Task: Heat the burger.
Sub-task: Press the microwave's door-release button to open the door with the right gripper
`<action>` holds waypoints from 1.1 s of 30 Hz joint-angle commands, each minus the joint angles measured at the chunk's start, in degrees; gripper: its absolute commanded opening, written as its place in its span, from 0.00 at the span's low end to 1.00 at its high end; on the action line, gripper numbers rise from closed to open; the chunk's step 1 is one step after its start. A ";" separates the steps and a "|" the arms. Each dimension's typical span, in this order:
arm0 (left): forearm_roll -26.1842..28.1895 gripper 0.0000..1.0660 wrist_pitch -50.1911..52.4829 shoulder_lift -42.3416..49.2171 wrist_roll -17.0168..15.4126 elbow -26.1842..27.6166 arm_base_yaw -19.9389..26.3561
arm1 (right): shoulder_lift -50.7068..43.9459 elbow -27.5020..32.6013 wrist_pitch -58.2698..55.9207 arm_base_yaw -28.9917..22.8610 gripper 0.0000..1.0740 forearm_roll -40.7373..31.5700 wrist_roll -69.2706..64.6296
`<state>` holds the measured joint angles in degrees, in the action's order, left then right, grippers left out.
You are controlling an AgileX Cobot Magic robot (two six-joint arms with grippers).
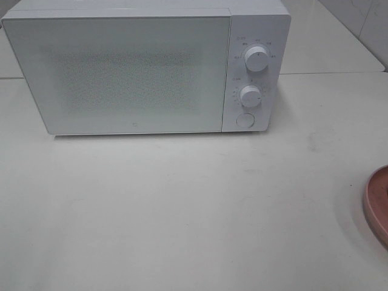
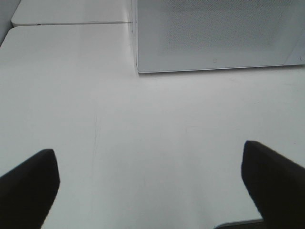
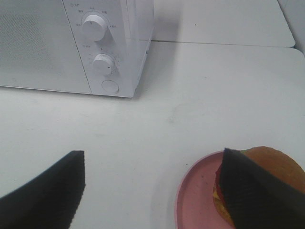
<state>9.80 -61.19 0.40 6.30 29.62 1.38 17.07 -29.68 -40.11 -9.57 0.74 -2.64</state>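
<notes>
The burger [image 3: 281, 168], with its golden-brown bun, sits on a pink plate [image 3: 193, 193] in the right wrist view. One dark finger [image 3: 252, 191] of my right gripper [image 3: 153, 157] covers part of it. That gripper is open above the table, with nothing between its fingers. In the high view only the plate's rim [image 1: 379, 206] shows at the right edge; the burger and both grippers are out of that view. The white microwave [image 1: 145, 66] stands at the back with its door shut. My left gripper [image 2: 147, 155] is open over bare table in front of the microwave door [image 2: 214, 33].
The microwave's control panel carries two round knobs [image 1: 257, 59] [image 1: 250, 95] and a round button [image 1: 245, 120] below them. A seam between tabletops [image 1: 333, 73] runs behind the microwave on the right. Tiled wall shows at the far right corner.
</notes>
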 commanded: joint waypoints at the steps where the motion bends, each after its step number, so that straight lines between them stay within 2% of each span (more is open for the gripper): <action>1: 0.52 0.91 -0.11 0.40 -0.17 -0.11 0.11 | 4.30 -0.17 4.41 -0.17 0.71 -0.11 -0.69; 20: 0.52 0.91 -0.11 0.40 -0.17 -0.11 0.11 | 24.24 -0.17 19.65 -0.17 0.71 -0.11 -0.69; 33: 0.52 0.91 -0.11 0.40 -0.17 -0.11 0.11 | 37.82 -0.17 35.18 -0.17 0.71 -0.11 -0.69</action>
<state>9.80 -61.19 0.40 6.30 29.62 1.38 52.94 -29.68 -8.88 -9.57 0.74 -2.69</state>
